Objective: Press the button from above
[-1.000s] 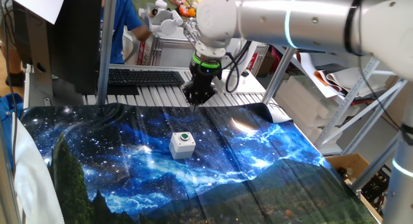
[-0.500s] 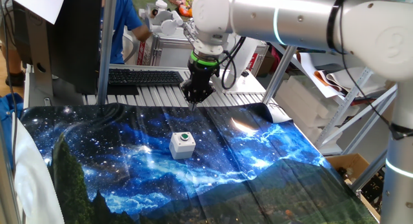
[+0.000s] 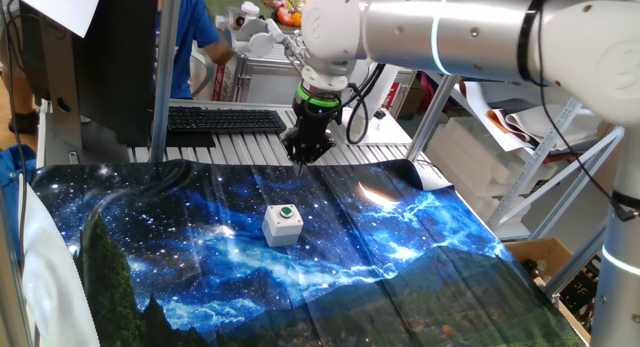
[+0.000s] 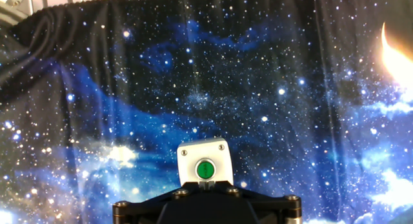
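Pincer [image 3: 303, 159]: closed, pointed down, held high at upper centre, well apart from the button [image 3: 286, 213]. Approach step judged in hand; alignment above the green cap, then descent, is called for.

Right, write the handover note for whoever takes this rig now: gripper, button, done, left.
Gripper: shut, empty, pointing down, hanging well above the cloth, beyond the box in the fixed view.
Button: green, on top of the small grey box, which sits upright on the starry blue cloth. In the hand view the button lies low in the picture, close to the gripper body, so the hand is not yet centred over it.
Done: nothing pressed; no contact with the box.
Left: line the hand up above the button, come straight down, press, lift off.
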You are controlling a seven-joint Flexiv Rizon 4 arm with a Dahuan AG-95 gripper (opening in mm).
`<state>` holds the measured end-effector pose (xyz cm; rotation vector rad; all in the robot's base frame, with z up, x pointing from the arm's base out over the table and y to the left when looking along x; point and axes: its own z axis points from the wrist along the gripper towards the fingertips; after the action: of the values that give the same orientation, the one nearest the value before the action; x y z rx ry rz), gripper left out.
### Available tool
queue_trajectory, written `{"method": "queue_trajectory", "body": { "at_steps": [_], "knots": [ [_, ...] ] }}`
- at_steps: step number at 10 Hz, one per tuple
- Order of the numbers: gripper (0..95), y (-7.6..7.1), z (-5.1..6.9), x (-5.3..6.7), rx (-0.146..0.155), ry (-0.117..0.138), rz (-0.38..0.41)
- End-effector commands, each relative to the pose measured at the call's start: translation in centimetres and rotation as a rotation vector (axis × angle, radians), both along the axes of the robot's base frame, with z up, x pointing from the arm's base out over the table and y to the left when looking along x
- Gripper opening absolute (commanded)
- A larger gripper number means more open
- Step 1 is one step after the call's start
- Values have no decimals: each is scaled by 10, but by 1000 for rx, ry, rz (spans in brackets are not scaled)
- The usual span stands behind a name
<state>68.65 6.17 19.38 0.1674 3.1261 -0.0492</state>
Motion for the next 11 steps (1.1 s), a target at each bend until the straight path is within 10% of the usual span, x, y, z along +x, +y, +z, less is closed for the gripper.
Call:
{"method": "queue_trajectory", "body": {
  "at_steps": [1,11],
  "knots": [
    [0,-2,-6,1,3,-14,3],
    [0,-9,-69,5,32,-86,7]
  ]
}}
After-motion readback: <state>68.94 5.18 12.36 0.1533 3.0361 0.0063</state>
